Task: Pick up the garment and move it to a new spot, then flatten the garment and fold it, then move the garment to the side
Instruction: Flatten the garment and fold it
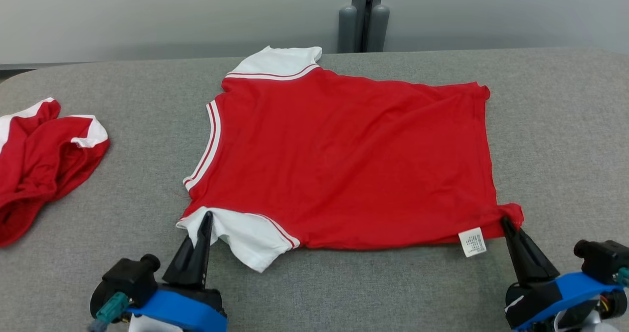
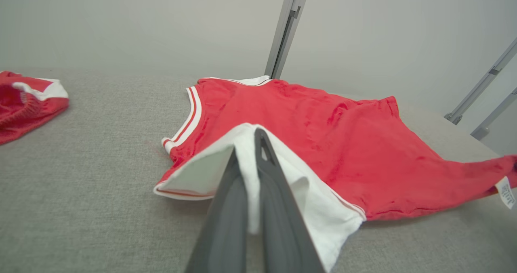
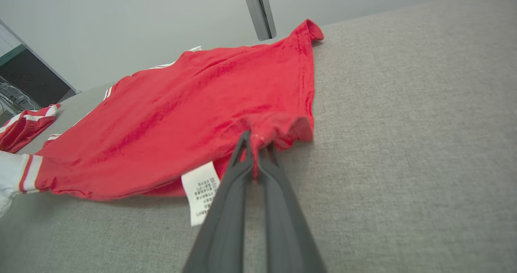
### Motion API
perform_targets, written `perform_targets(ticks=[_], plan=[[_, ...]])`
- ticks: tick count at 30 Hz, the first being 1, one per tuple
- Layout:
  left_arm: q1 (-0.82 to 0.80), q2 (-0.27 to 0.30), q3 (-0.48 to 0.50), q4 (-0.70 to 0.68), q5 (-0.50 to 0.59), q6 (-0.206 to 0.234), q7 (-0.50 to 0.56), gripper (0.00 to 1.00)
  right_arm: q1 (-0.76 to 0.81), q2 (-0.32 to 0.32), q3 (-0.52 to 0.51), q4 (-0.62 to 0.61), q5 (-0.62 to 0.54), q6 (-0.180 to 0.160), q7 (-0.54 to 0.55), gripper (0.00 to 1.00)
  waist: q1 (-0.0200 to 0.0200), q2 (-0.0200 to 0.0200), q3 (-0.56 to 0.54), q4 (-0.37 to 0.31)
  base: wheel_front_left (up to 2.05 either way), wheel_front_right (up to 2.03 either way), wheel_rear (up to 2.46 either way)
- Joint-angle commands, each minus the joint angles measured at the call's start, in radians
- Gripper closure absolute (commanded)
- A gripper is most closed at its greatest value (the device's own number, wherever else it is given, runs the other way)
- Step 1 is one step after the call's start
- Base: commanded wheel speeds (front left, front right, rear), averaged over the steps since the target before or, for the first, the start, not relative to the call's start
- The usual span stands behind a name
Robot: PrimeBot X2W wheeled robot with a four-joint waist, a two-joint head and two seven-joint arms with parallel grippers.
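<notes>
The garment (image 1: pixel 344 160) is a red shirt with white sleeves, spread mostly flat on the grey table (image 1: pixel 565 125), collar toward the left. My left gripper (image 1: pixel 206 217) is shut on the near white sleeve (image 2: pixel 250 176); the white cloth is pinched between its fingers in the left wrist view. Over at the near right hem corner, by the white care label (image 1: pixel 472 241), my right gripper (image 1: pixel 504 220) is shut on the red fabric (image 3: pixel 278 129). The garment (image 3: pixel 181 107) lies slightly lifted at both pinched spots.
A second red and white garment (image 1: pixel 39 160) lies crumpled at the table's left edge. A grey post (image 1: pixel 363 15) stands behind the table's far edge. Bare grey table surface lies to the right of the shirt and in front of it.
</notes>
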State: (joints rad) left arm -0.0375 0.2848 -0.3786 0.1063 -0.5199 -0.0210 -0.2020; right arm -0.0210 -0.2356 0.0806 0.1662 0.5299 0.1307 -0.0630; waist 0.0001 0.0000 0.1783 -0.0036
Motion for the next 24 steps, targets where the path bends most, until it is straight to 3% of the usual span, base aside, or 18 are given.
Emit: perform_targets(ticks=[1, 24], plan=[[-0.024, 0.013, 0.001, 0.008, 0.004, -0.007, 0.004, 1.0, -0.021, -0.001, -0.001, 0.002, 0.001, 0.0, 0.003, 1.0, -0.0001, 0.0, 0.006, -0.002, 0.0, 0.0, 0.0], [-0.457, 0.017, -0.03, 0.369, 0.021, -0.092, -0.011, 1.0, -0.348, -0.008, 0.044, 0.199, 0.002, 0.0, -0.002, 1.0, -0.0001, 0.0, 0.163, -0.039, 0.0, 0.0, 0.0]])
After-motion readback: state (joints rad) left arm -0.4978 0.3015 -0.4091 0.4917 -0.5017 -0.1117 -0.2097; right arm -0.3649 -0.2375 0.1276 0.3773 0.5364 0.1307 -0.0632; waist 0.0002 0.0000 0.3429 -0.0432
